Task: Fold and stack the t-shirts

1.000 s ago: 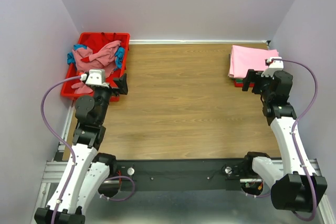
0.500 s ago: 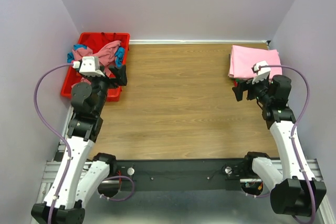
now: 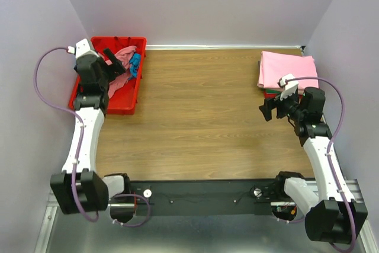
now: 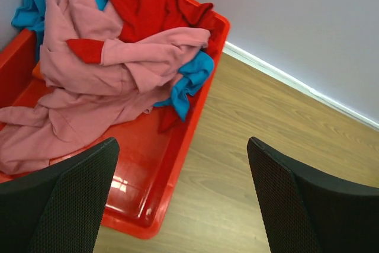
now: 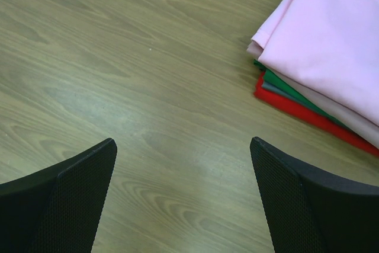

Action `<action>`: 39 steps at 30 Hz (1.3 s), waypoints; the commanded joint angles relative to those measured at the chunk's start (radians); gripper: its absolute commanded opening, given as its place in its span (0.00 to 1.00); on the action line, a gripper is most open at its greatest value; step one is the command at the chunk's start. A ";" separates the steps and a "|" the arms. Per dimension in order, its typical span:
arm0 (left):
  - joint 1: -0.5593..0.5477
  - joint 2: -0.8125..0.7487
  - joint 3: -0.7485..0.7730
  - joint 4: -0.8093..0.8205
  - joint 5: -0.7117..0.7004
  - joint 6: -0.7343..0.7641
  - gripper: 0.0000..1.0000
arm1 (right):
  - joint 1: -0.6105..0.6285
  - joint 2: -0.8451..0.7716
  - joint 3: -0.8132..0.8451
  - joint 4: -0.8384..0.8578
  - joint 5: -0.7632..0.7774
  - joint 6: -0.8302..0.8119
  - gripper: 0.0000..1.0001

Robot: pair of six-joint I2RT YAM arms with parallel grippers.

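The left gripper [image 4: 182, 141], fingers wide and empty, hovers over the red bin [image 4: 204, 96], where pink, red and teal t-shirts [image 4: 100, 69] lie crumpled. The right gripper [image 5: 182, 141], equally wide, hangs above the table [image 5: 118, 57] near the folded stack [image 5: 320, 39]: pink on top, green and red beneath, possibly more.

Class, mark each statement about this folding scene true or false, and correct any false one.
1. The left tool hangs open over the red bin. True.
2. A yellow shirt tops the folded stack. False: a light pink shirt is on top.
3. The right tool is shut on cloth. False: it is open and empty over the bare table.
4. Crumpled shirts lie in the red bin. True.
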 commanded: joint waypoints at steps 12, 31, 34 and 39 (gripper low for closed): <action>0.081 0.560 0.302 -0.035 -0.002 -0.153 0.79 | 0.001 0.012 -0.006 -0.049 -0.058 -0.035 1.00; 0.083 0.850 0.535 -0.094 -0.088 -0.117 0.56 | -0.001 0.032 0.000 -0.052 -0.053 -0.035 1.00; 0.084 0.867 0.553 -0.100 -0.091 -0.104 0.40 | -0.001 0.033 0.001 -0.052 -0.055 -0.033 1.00; 0.084 0.822 0.572 -0.106 -0.076 -0.087 0.00 | 0.001 0.033 0.000 -0.052 -0.051 -0.033 1.00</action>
